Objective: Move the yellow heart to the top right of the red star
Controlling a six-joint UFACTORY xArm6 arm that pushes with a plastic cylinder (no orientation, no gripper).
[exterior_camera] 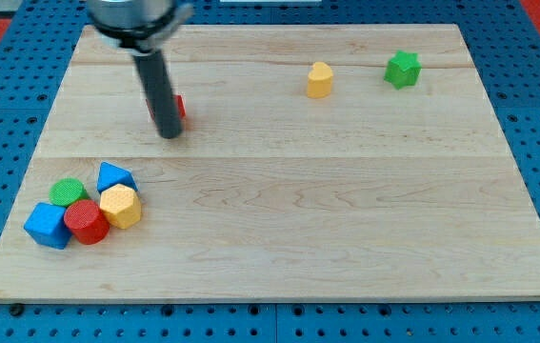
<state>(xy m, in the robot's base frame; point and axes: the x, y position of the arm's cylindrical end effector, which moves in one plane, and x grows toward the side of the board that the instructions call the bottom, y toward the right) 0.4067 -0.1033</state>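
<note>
The yellow heart (319, 80) lies near the view's top, right of centre. A red block (179, 108), mostly hidden behind the rod so its shape cannot be made out, lies at the upper left. My tip (170, 134) rests on the board right in front of that red block, far to the left of the yellow heart.
A green star (403, 69) lies right of the yellow heart. At the lower left a cluster holds a blue cube (48, 225), a red cylinder (86, 222), a yellow hexagon (120, 206), a green cylinder (68, 191) and a blue triangle (113, 176). The wooden board (346, 219) has blue pegboard around it.
</note>
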